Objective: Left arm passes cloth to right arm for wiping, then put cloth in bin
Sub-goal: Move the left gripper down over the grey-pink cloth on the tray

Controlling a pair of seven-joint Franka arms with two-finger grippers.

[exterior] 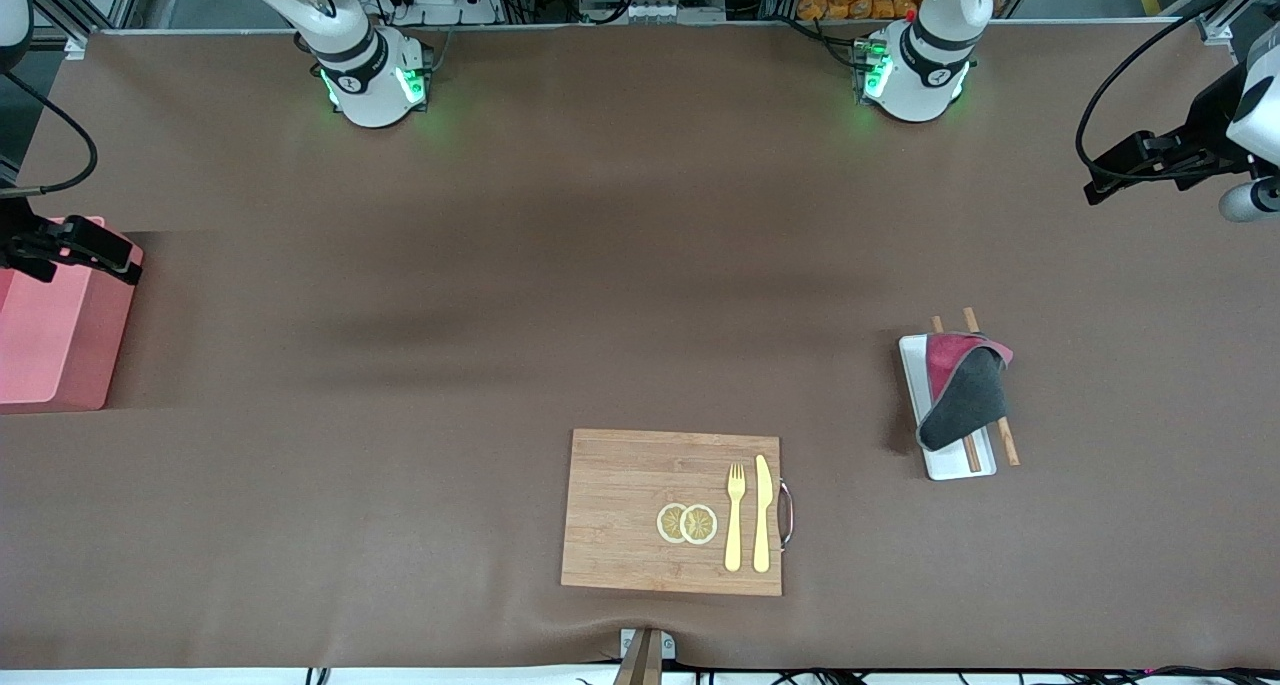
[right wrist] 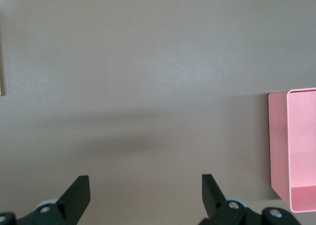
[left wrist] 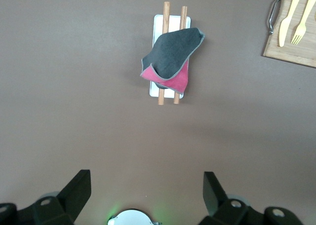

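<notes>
The cloth (exterior: 962, 390), grey on one side and pink-red on the other, lies crumpled on a flat white tray (exterior: 950, 465) toward the left arm's end of the table. It also shows in the left wrist view (left wrist: 170, 57). My left gripper (exterior: 1110, 177) hangs high over that end of the table, open and empty (left wrist: 145, 191), well apart from the cloth. The pink bin (exterior: 50, 335) stands at the right arm's end and also shows in the right wrist view (right wrist: 296, 151). My right gripper (exterior: 100, 250) is high beside the bin, open and empty (right wrist: 144, 193).
Two wooden chopsticks (exterior: 1005, 443) lie on the white tray under the cloth. A wooden cutting board (exterior: 620, 510) near the front edge carries a yellow fork (exterior: 735, 515), a yellow knife (exterior: 762, 513) and two lemon slices (exterior: 687, 523). The brown table (exterior: 500, 295) spreads between them.
</notes>
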